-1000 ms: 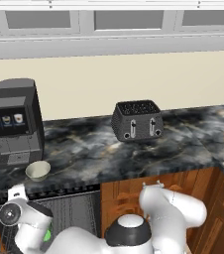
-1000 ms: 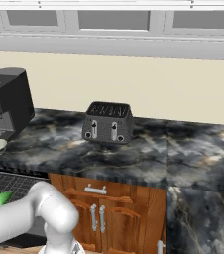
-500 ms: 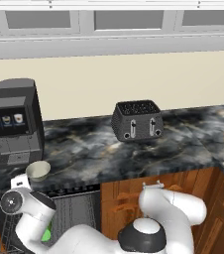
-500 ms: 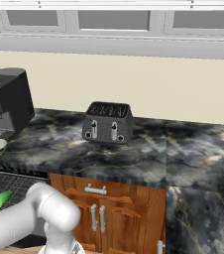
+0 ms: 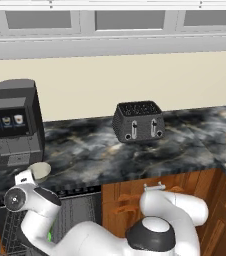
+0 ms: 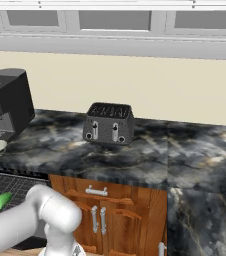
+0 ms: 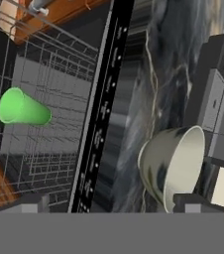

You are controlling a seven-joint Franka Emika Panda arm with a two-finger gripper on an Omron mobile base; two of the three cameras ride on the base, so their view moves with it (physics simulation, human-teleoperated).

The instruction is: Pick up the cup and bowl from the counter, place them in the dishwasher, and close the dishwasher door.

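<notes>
Gripper (image 7: 111, 202) has risen toward the small cream round bowl (image 7: 171, 166) on the dark marbled stone counter (image 5: 135, 155), jaws spread wide; bright green tapered cup (image 7: 22, 107) lies unmoved inside the dark grey dishwasher (image 7: 49, 139) rack.

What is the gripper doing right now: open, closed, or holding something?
Gripper: open, holding nothing; the bowl sits on the counter just ahead of it.
</notes>
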